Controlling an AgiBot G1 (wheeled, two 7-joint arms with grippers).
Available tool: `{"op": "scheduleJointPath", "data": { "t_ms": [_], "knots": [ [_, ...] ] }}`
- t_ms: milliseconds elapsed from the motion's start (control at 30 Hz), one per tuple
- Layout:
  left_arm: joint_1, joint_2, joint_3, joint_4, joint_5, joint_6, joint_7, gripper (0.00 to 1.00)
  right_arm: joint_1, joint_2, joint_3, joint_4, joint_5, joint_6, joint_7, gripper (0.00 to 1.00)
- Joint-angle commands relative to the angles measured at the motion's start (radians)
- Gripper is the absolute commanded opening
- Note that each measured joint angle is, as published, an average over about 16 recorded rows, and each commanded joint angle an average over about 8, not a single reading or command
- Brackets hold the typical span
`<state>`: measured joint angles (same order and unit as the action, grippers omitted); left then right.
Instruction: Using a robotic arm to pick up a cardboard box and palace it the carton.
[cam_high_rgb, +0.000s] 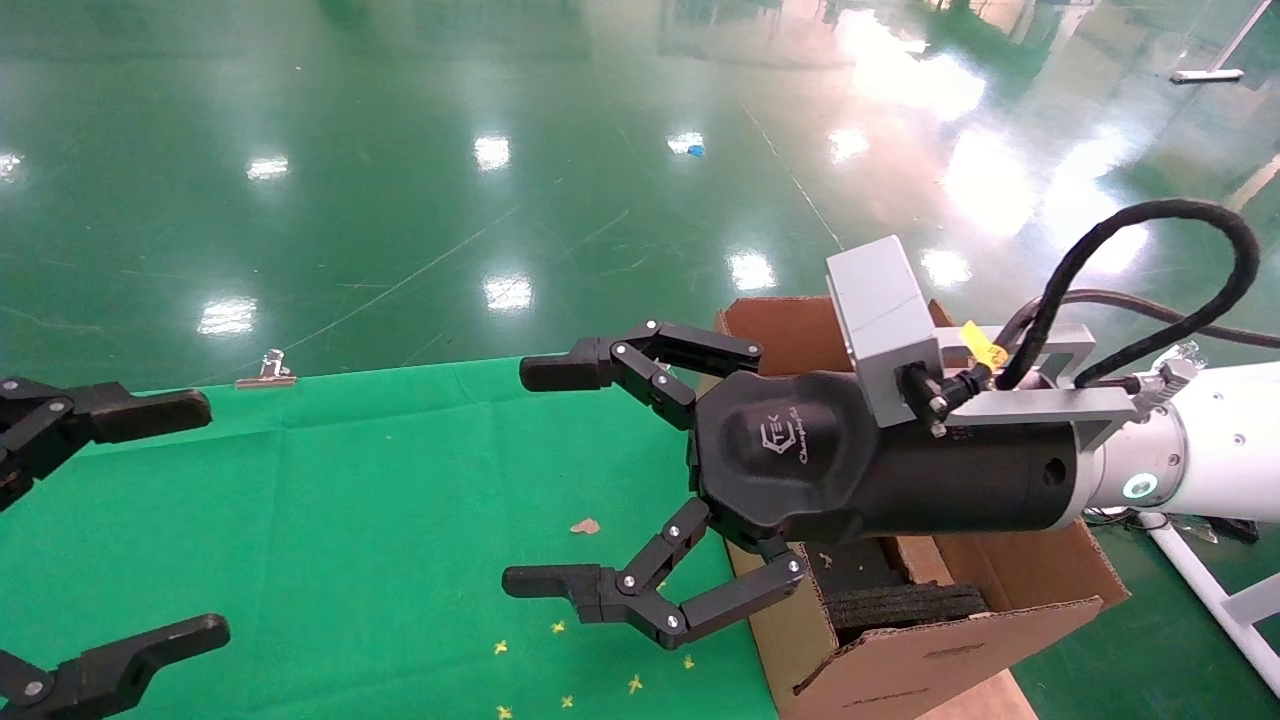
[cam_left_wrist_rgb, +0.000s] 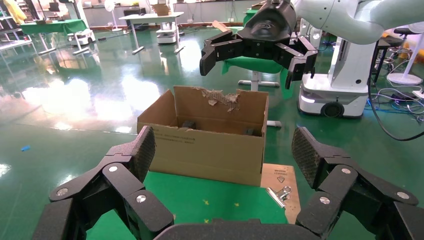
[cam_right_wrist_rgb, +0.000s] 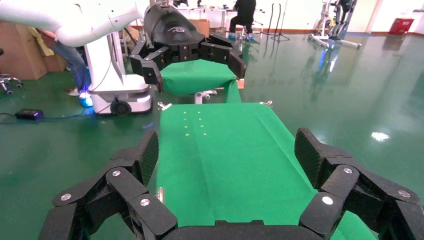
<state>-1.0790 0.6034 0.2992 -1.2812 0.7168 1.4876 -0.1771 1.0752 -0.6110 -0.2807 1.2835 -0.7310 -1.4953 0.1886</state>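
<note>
A glossy green floor stretches away on all sides, and in front of the robot stands a counter (cam_high_rgb: 330, 520) draped in green cloth, its far edge pinned by a metal clip (cam_high_rgb: 267, 372). The cloth is mostly bare in the head view; only a brown scrap (cam_high_rgb: 585, 526) and a few small yellow specks lie on it toward the near right part. The carton (cam_high_rgb: 880, 640) stands at the counter's right edge, flaps upright, the far flap torn along its top, with black foam blocks (cam_high_rgb: 905, 603) lining the inside. The cardboard box shows in the head view and the left wrist view.

The right hand (cam_high_rgb: 535, 475), on the white robotic arm (cam_high_rgb: 1210, 445) with its grey camera block and black cable, hangs in the air above the counter's right edge, its body over the carton's left wall and its fingers reaching out over the cloth. Its fingers are spread wide apart with nothing between them.

The left hand (cam_high_rgb: 200, 520) sits at the counter's left edge, fingers likewise spread wide and holding nothing. The cloth between the two hands lies open.
</note>
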Motion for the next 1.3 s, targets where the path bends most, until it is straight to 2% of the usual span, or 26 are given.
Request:
{"op": "scheduleJointPath", "data": {
  "t_ms": [33,1300],
  "knots": [
    [0.0,0.0,0.0,0.0,0.0,0.0,0.0,1.0,0.0,0.0,0.0,0.0,0.0,0.0,0.0,1.0],
    [0.0,0.0,0.0,0.0,0.0,0.0,0.0,1.0,0.003,0.0,-0.002,-0.002,-0.001,0.001,0.001,1.0]
  ]
}}
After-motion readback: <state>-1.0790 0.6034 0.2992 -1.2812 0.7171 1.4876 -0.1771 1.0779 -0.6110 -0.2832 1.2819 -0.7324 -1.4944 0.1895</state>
